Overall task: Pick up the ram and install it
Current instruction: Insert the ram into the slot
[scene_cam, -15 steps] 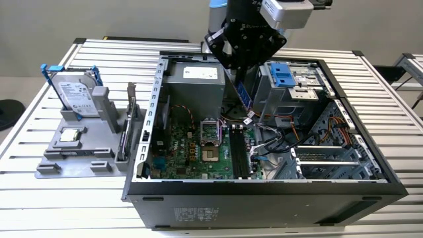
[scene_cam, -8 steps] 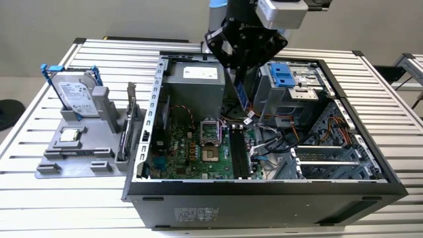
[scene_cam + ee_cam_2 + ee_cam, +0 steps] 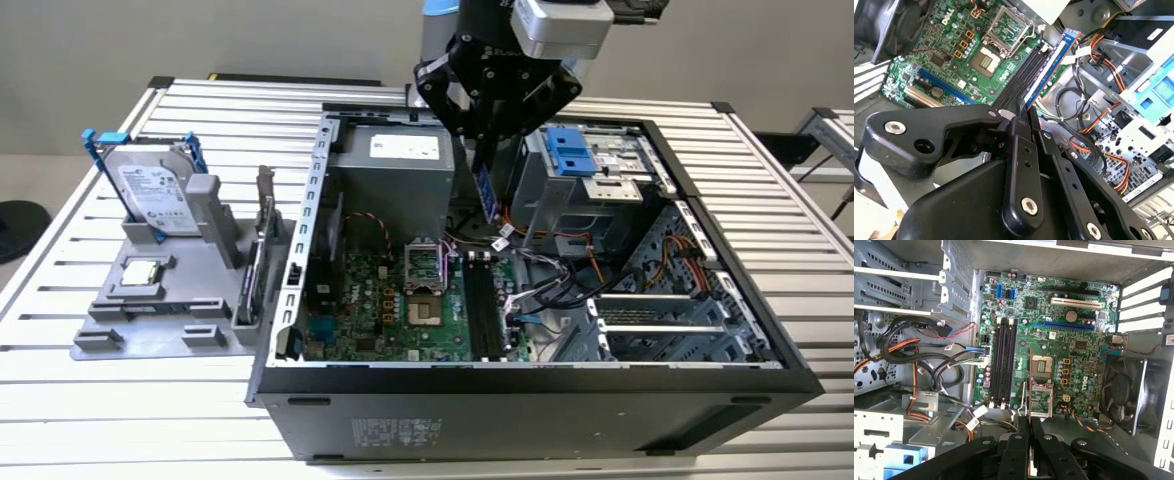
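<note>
**Desk:** Where's the ram right now?

**Operator:** I have the ram pinched in the gripper. It hangs down from the fingertips over the open computer case, above the motherboard and apart from it.

**Desk:** Fingers firm?

**Operator:** Clenched on the stick. In both wrist views I see the black fingers pressed together with the board edge-on between them. It shows as a thin strip running out from the tips, blue in the second wrist view.

**Desk:** And the slots?

**Operator:** The black memory slots lie side by side next to the processor socket. The ram isn't touching them, so it's not seated yet. In the exterior view its lower end sits above the far end of the slots, near a bundle of cables.

**Desk:** Anything else around?

**Operator:** On the exterior view's left, outside the case, a grey holder rests on the slatted table. A silver hard drive stands upright in it. In the first wrist view I also see a fan at the case wall beside the motherboard.
</note>
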